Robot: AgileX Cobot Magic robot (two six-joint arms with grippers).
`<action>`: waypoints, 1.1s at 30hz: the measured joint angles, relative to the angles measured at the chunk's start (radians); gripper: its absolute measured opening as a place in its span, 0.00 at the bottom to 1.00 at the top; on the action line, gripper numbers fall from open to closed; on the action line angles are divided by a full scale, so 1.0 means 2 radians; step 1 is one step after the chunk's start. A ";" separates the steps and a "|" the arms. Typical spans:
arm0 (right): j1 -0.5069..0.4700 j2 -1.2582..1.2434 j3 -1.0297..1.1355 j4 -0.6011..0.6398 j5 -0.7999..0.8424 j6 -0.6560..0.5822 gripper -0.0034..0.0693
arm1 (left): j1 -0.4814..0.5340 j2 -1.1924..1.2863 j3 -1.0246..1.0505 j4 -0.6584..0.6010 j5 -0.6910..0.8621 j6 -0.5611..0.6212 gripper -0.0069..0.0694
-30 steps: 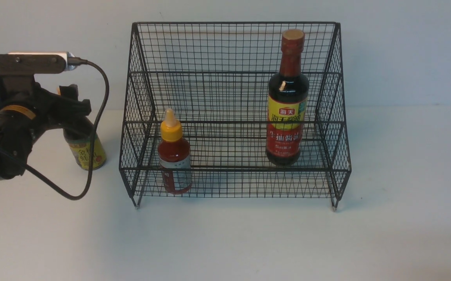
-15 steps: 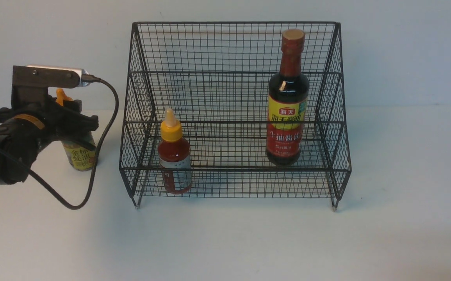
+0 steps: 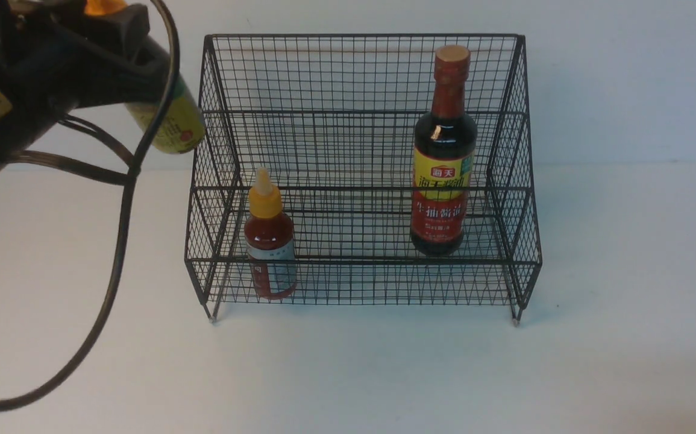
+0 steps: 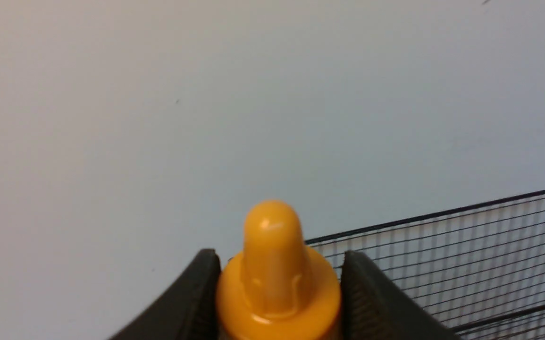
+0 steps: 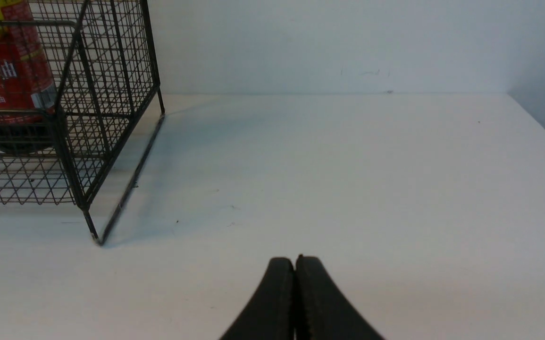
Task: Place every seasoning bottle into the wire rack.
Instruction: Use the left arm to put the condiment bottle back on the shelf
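- The right gripper is held closed with nothing between its fingers, in front of the table; no part in the work is being played by it at this moment
- By the left gripper the small dark bottle with the yellow label is grasped around its upper part, the yellow nozzle cap being left to show between the fingers; the bottle is tilted and lifted clear of the table, beside the rack's left side, and whether the mesh is touched by it cannot be told
- The red-sauce bottle is already set inside the wire rack, close behind the front mesh and towards the left end, nearly upright, with no gripper on it
- Farther back and towards the right end, the tall dark bottle is also housed in the rack, standing close to upright and left unheld
- Two of the three bottles can thus be counted as placed, and the task is judged to be in its last part
- Only the yellow-labelled bottle is left to be done: it has to be carried over the rack's side, straightened, lowered onto the mesh and let go, perhaps in the wide gap between the two placed bottles
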 joint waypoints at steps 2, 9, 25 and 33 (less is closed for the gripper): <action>0.000 0.000 0.000 0.000 0.000 0.000 0.03 | -0.016 -0.006 -0.008 0.000 0.013 0.000 0.47; 0.000 0.000 0.000 0.000 0.000 0.000 0.03 | -0.126 0.013 -0.047 0.000 0.046 0.000 0.47; 0.000 0.000 0.000 0.000 0.000 0.000 0.03 | -0.194 0.167 -0.062 0.000 0.018 0.000 0.47; 0.000 0.000 0.000 0.000 0.000 0.000 0.03 | -0.194 0.210 -0.065 0.000 0.004 0.021 0.47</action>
